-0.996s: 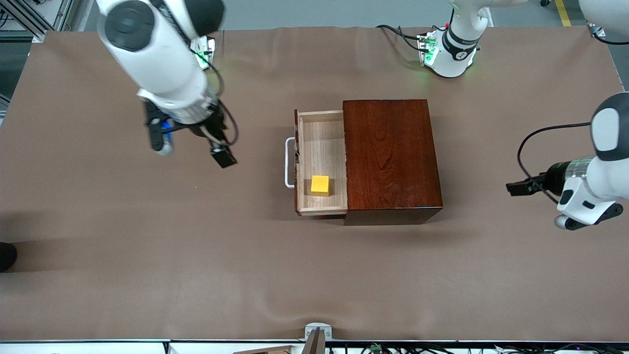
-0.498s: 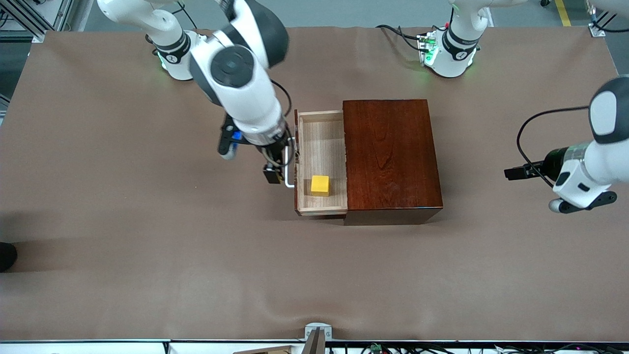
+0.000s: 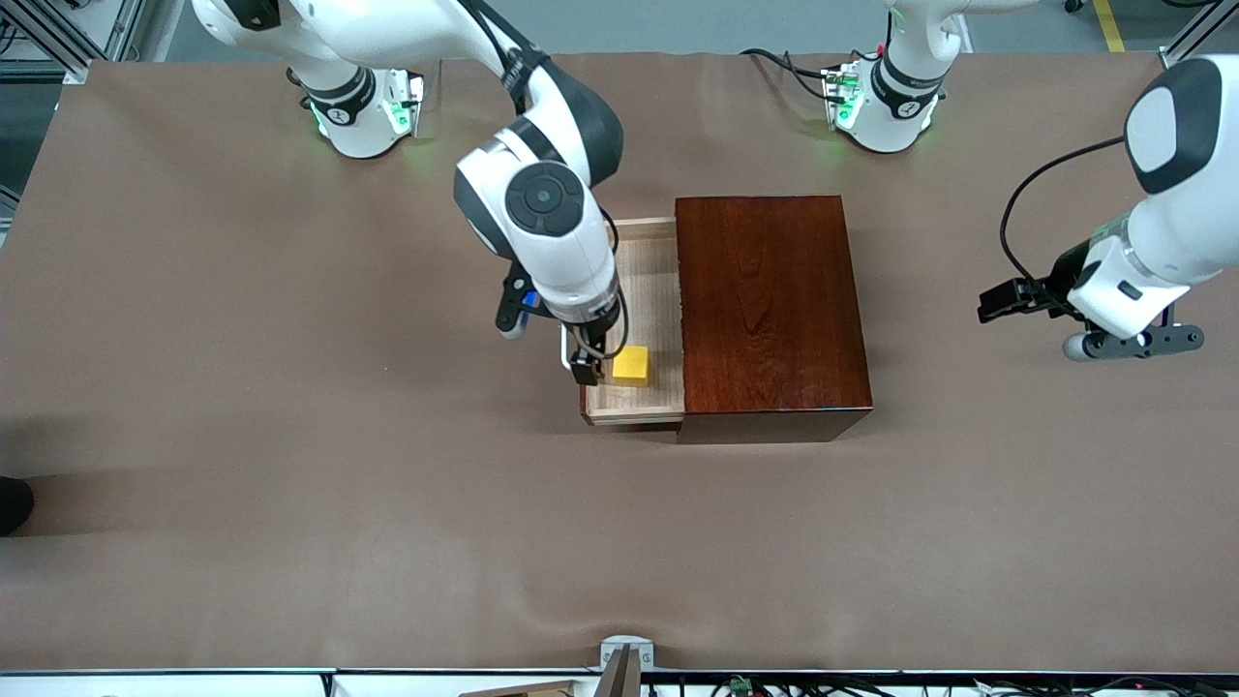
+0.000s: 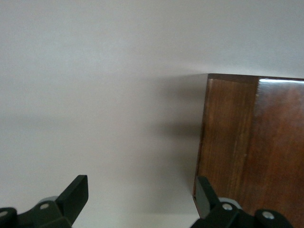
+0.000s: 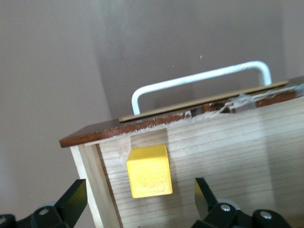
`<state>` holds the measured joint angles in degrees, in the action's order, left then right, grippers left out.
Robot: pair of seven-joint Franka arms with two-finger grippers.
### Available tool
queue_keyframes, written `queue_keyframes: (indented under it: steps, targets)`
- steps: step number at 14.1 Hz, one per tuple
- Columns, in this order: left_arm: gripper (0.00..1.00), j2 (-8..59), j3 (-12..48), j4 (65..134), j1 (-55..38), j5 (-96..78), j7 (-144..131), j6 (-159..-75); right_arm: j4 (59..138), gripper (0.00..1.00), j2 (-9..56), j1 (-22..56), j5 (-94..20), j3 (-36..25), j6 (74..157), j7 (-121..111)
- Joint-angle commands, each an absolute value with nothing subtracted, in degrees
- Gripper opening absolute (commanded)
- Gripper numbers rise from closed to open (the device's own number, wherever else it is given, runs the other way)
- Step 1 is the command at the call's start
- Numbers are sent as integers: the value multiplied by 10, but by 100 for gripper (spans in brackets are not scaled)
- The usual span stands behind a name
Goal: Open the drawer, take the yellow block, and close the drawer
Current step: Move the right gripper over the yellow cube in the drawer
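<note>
The drawer (image 3: pixel 653 290) stands pulled out of the mahogany box (image 3: pixel 770 310) toward the right arm's end of the table. The yellow block (image 3: pixel 632 365) sits on the drawer floor, in the part nearest the front camera. My right gripper (image 3: pixel 586 371) hangs open over the drawer's front edge, just beside the block. In the right wrist view the block (image 5: pixel 149 171) lies just ahead of the open right gripper (image 5: pixel 138 203), with the white handle (image 5: pixel 199 80) past it. My left gripper (image 3: pixel 997 302) waits open and empty near the left arm's end of the table.
The left wrist view shows the box's side (image 4: pixel 251 147) ahead of the open left gripper (image 4: pixel 140 197), with bare brown table cover between them. The right arm hides much of the drawer's front and its handle (image 3: pixel 564 356) in the front view.
The right arm has swung from the right arm's end of the table to over the open drawer. The left arm has shifted a little toward the bases. Drawer and block have not moved.
</note>
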<state>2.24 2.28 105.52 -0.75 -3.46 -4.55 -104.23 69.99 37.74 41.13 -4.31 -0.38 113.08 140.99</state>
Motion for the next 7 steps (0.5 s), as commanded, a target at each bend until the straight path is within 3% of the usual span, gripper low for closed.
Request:
queue_keyframes:
  steps: [1, 5, 7]
  targets:
    - [100, 11, 43, 1036, -8, -17, -19, -1019, 680, 100, 402, 425, -48, -11, 1146, 1429]
    - [100, 18, 47, 969, -3, -19, -4, -969, 685, 100, 419, 443, -47, -11, 1154, 1440]
    - [100, 21, 44, 967, -2, -22, -9, -962, 686, 100, 428, 450, -48, -11, 1166, 1440]
